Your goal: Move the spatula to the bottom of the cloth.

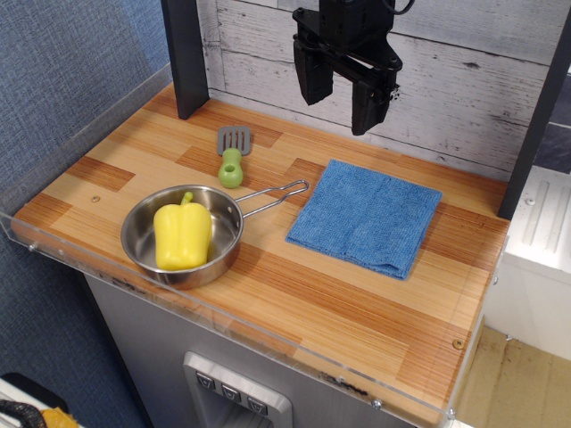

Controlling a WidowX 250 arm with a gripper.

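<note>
The spatula [232, 154] lies on the wooden table at the back left, grey slotted blade away from me and light-green handle toward the pan. The blue cloth [366, 217] lies flat to its right, in the middle right of the table. My gripper [342, 100] hangs high above the table's back edge, to the right of the spatula. Its two black fingers [313, 76] are apart and hold nothing.
A steel pan [143, 254] with a yellow pepper [183, 234] in it sits at the front left; its wire handle [272, 194] reaches toward the cloth. A dark post [186, 53] stands at the back left. A clear rim [268, 334] edges the table front.
</note>
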